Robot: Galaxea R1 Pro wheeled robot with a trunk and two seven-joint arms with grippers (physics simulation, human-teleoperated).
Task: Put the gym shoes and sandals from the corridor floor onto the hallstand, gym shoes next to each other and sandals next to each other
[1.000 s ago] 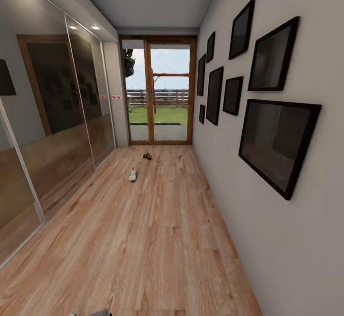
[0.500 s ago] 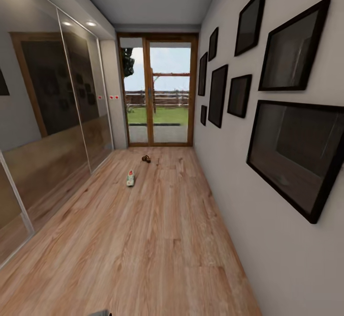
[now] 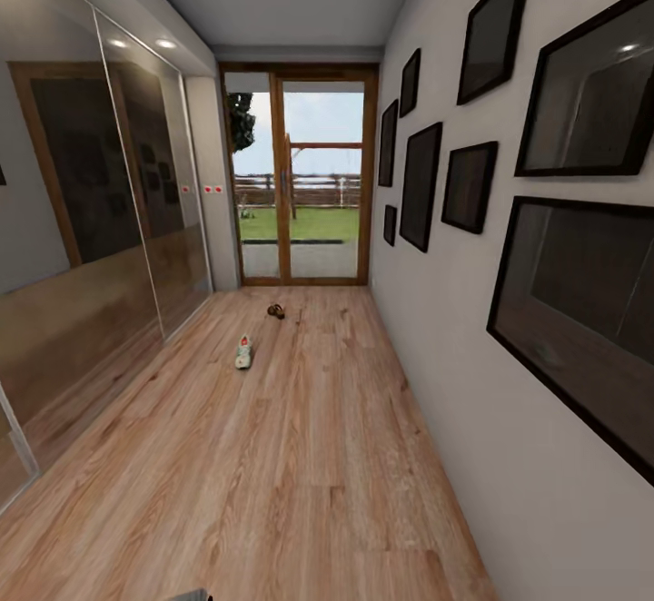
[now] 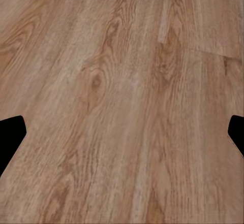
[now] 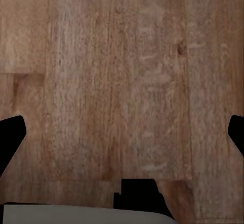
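While both sets of jaws stand spread wide with nothing between them, your left gripper [image 4: 122, 132] and right gripper [image 5: 122, 132] face bare corridor floor [image 3: 309, 456]. Far ahead, one gym shoe [image 3: 243, 353] lies left of centre, with a sandal [image 3: 276, 311] farther on near the glass door [image 3: 300, 183]. Mirrored wardrobe doors [image 3: 82, 220] line your left, dark picture frames [image 3: 581, 310] your right.

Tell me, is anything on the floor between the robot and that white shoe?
Nothing visible. Bare wood floor runs from the robot up to the gym shoe. A brown sandal lies farther on, beyond the shoe, near the glass door.
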